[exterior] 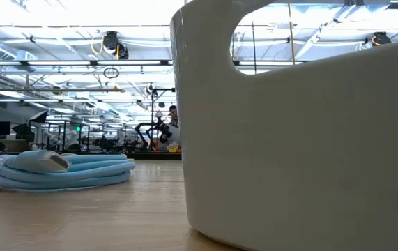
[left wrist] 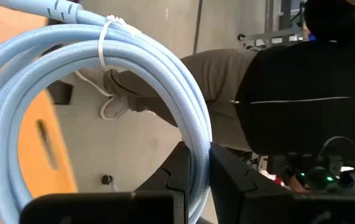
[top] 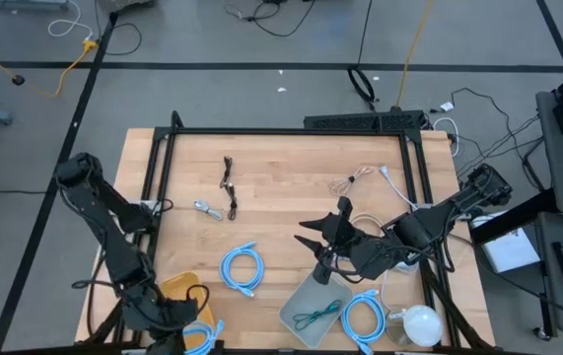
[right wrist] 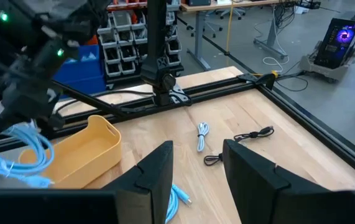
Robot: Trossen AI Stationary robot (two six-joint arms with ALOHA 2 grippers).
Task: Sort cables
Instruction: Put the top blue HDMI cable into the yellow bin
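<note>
My left gripper [top: 194, 333] is at the table's near left edge, beside the yellow bin [top: 180, 290], shut on a light-blue cable coil [left wrist: 102, 81]. My right gripper [top: 309, 234] is open and empty, above the table's middle, just beyond the white bin [top: 296, 318], which holds a teal cable [top: 316, 318]. A second light-blue coil [top: 242, 268] lies flat on the table left of the white bin, and a third [top: 363, 320] lies right of it. A black cable [top: 229, 185], a grey bundle [top: 209, 209] and a beige bundle [top: 352, 181] lie farther back. My left gripper pinches the coil's bundled strands [left wrist: 199, 163] between its two fingers, which lie across the strands. The rest of the loop, tied with a white zip tie [left wrist: 103, 48], stands out beyond the fingertips. In the right wrist view the coil [right wrist: 12, 155] hangs clear, beside the yellow bin.
A round white object [top: 419, 323] with a white cord lies at the near right corner. A black frame [top: 291, 132] borders the table's far and side edges. A person in a black top [left wrist: 314, 87] stands beyond the table's near edge. The table's far middle is bare wood.
</note>
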